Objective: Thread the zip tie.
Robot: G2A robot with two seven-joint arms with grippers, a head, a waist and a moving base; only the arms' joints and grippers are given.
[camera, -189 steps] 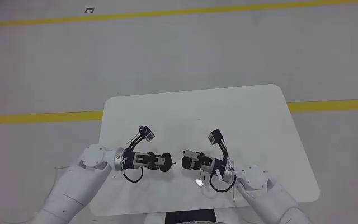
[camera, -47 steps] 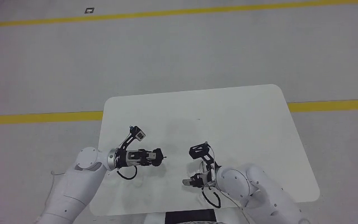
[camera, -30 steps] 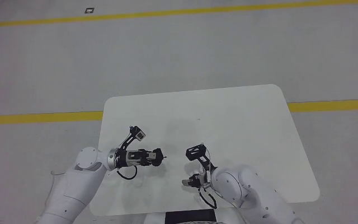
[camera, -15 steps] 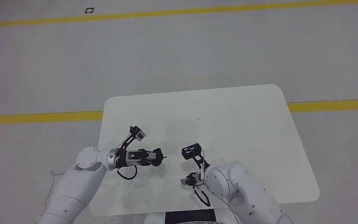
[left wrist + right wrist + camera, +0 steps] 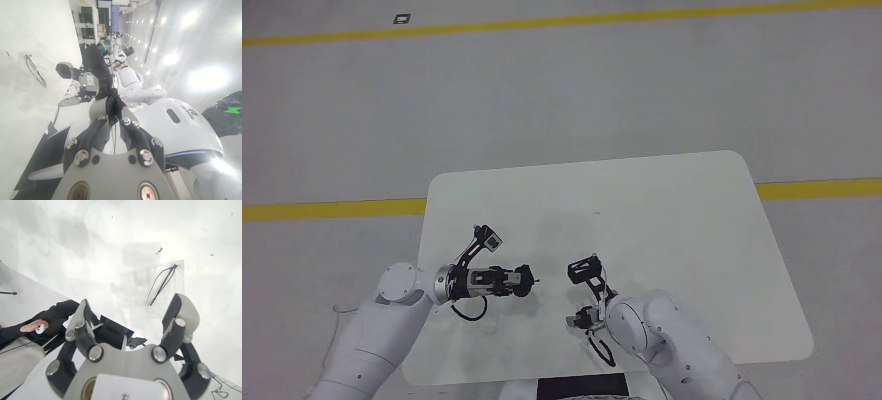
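Left claw (image 5: 113,93) pinches a zip tie (image 5: 113,136); right claw (image 5: 132,308) gapes wide over bagged ties (image 5: 160,285) near the desk's (image 5: 692,220) front edge.

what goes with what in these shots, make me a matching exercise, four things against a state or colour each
Things:
1. left gripper
2. right gripper
3. bag
4. zip ties

States:
a. open
b. black, inside the bag
c. shut on a thin black strand
d. clear

Pairs: 1-c, 2-a, 3-d, 4-b
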